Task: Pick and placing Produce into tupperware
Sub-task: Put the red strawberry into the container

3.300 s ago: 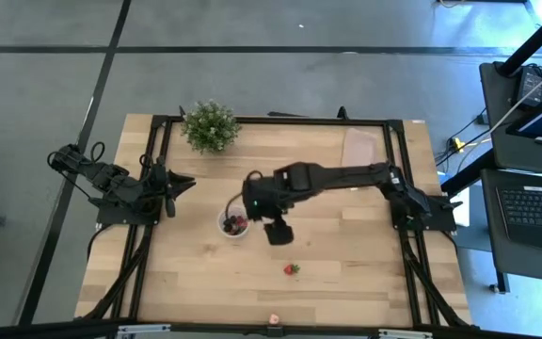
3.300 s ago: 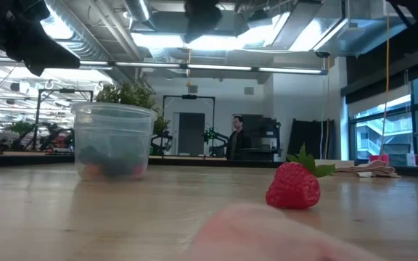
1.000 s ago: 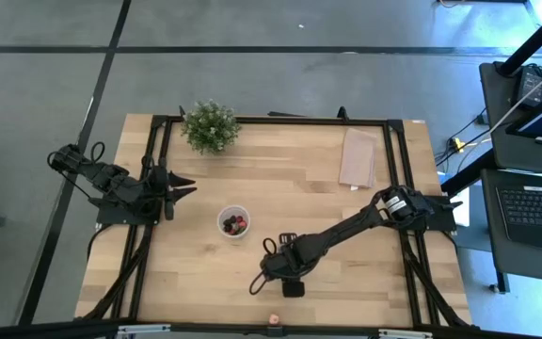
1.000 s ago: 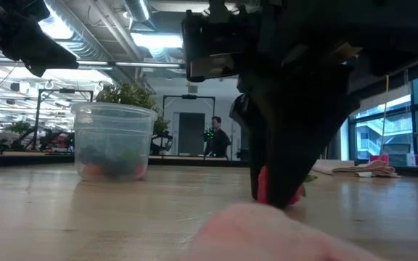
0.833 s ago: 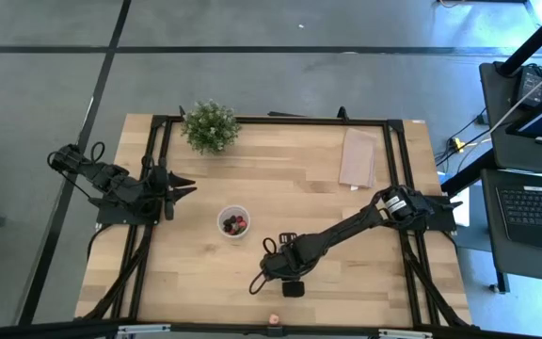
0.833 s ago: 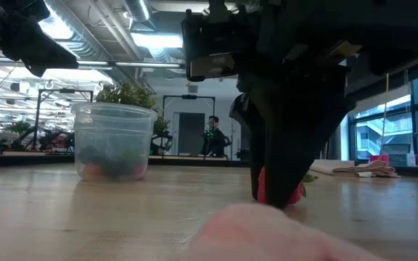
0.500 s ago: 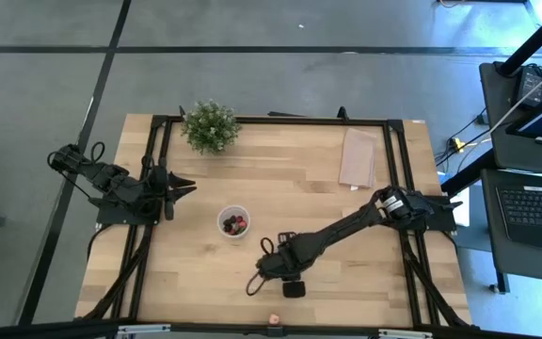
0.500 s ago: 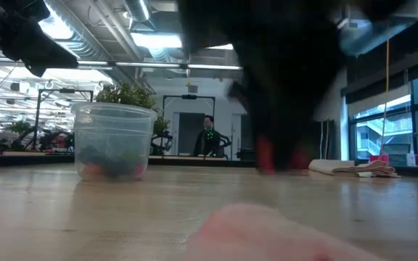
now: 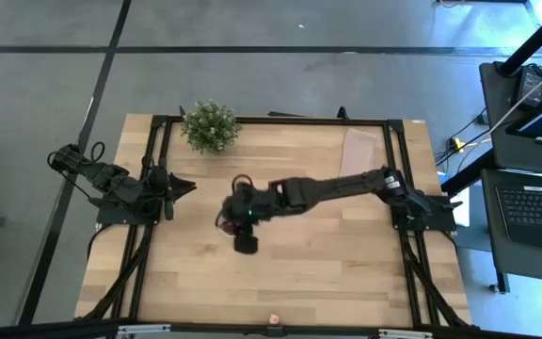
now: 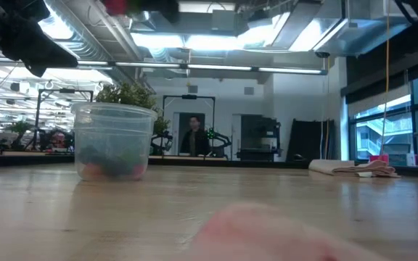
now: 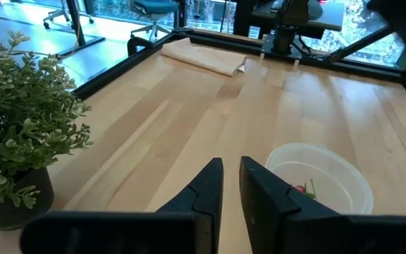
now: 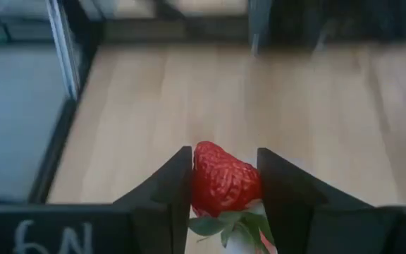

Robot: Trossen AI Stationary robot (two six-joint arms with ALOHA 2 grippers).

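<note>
The tupperware [image 10: 112,141], a small round translucent cup, stands on the table left of centre with a few pieces of produce inside [image 11: 300,189]. My right gripper [image 12: 224,176] hangs above it, shut on a red strawberry [image 12: 225,182]. In the high view this gripper [image 9: 230,215] covers most of the cup. In the low view only a bit of red [image 10: 115,6] shows at the top edge, over the cup. My left gripper [image 11: 231,185] waits at the table's left side, pointing past the cup, with only a narrow slit between its fingers and nothing in it. My right gripper pinches the strawberry by its two sides [image 12: 199,176] between its two fingers. The fingers slant down from the table's right side. The berry is lifted clear of the table, its green top [image 12: 220,224] toward the wrist and its red tip pointing away.
A bushy potted plant [image 9: 210,125] stands at the far left edge. A flat beige sheet [image 9: 358,155] lies at the far right. One pale pink piece of produce [image 9: 273,320] rests at the near edge, close before the low camera [image 10: 267,233]. Bare wood lies between.
My right gripper has risen from the table near its front edge with the strawberry pinched in it. It has swung toward the far left until it hangs over the tupperware, and has tipped less steeply downward. My left gripper's fingers have drawn closer together.
</note>
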